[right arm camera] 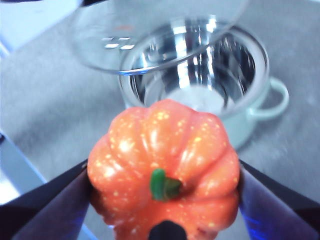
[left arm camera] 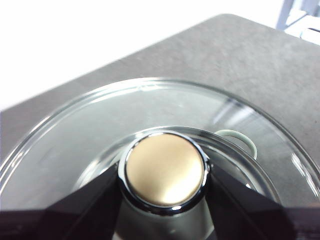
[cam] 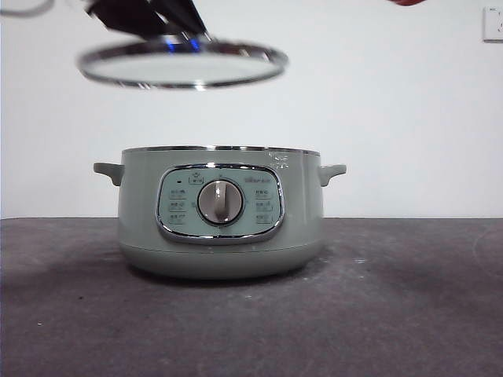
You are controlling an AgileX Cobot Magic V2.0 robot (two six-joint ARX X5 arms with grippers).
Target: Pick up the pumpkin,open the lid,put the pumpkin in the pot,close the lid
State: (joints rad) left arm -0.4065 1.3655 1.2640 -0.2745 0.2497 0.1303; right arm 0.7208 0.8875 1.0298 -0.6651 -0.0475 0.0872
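Matte grey table (cam: 409, 314), left end effector (left arm camera: 165, 175) clamping glass lid (cam: 182, 64), right end effector (right arm camera: 162, 175) clamping ribbed pumpkin (right arm camera: 165, 165)

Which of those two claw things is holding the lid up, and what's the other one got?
The left end effector grips the lid by its knob, above the pot. The right end effector holds the pumpkin instead.
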